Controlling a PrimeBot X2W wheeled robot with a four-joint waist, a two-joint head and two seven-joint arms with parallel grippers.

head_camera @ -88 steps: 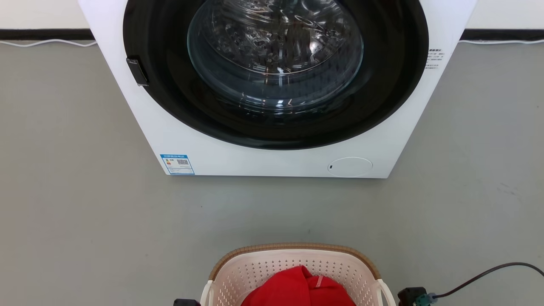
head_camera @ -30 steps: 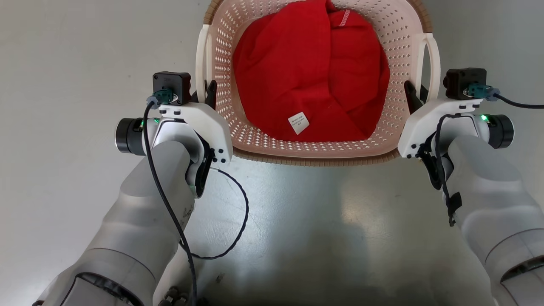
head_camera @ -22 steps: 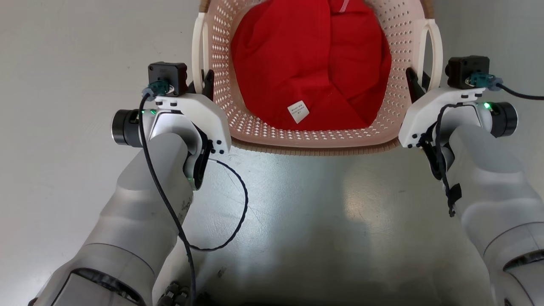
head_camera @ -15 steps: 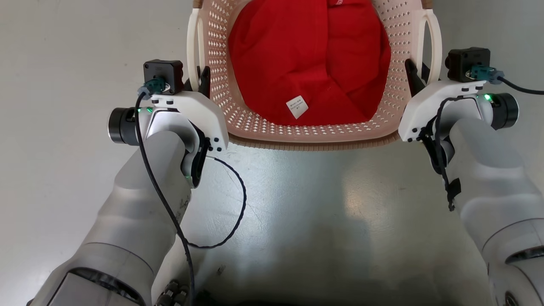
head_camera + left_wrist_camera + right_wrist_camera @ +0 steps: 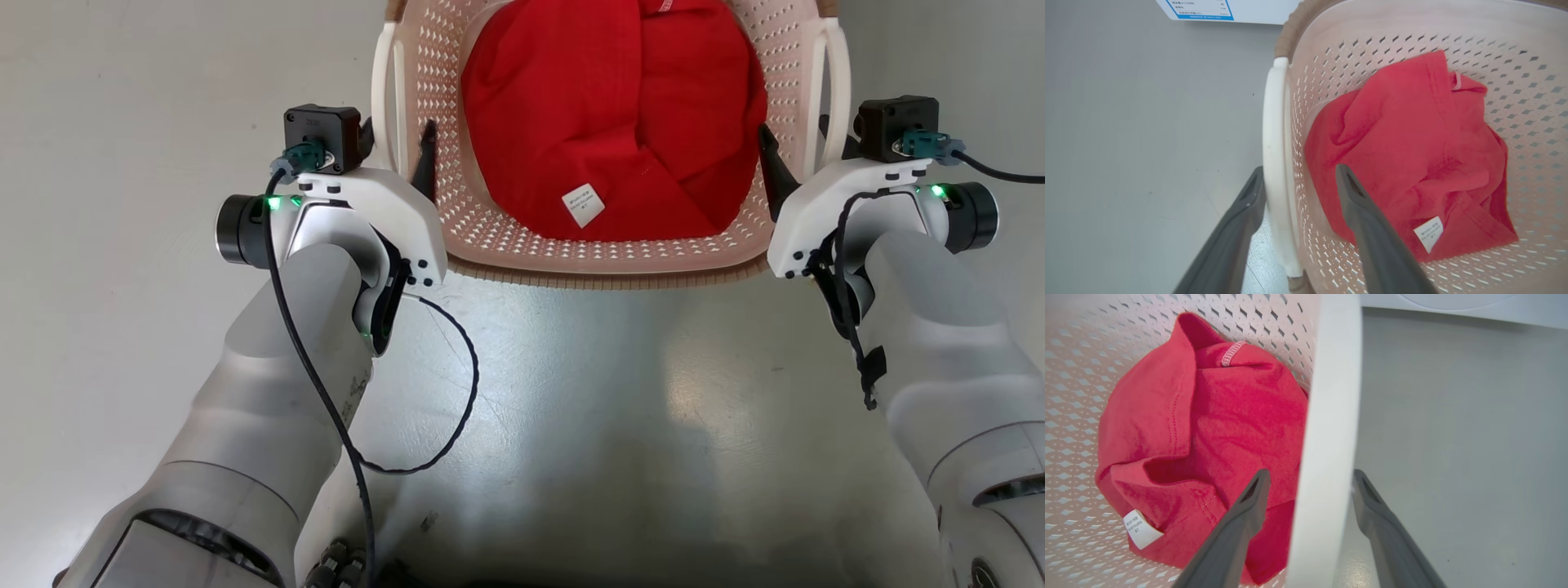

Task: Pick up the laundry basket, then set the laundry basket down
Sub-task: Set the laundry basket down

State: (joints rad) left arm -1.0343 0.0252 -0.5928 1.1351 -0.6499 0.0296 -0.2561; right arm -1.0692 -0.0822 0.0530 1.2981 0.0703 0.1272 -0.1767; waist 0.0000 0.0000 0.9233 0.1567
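The laundry basket (image 5: 604,265), cream-white and perforated with a brown rim, sits on the grey floor holding a red garment (image 5: 612,122). My left gripper (image 5: 397,140) is open and straddles the left white handle (image 5: 1274,163), with one finger inside the basket and one outside. My right gripper (image 5: 794,143) is open in the same way around the right handle (image 5: 1327,457). In the left wrist view the left gripper (image 5: 1298,176) has the handle close to its outer finger. In the right wrist view the right gripper (image 5: 1310,478) shows a gap only on the inner side of the handle.
The white washer's lower front, with its blue label (image 5: 1200,8), stands just beyond the basket, and its base (image 5: 1453,302) lies past the right handle. Grey floor (image 5: 122,122) spreads to both sides. A loose black cable (image 5: 457,384) hangs from my left wrist.
The head view tilted down from the washer to the basket and arms. In the last half second both grippers' fingers spread apart, the inner fingers swinging into the basket.
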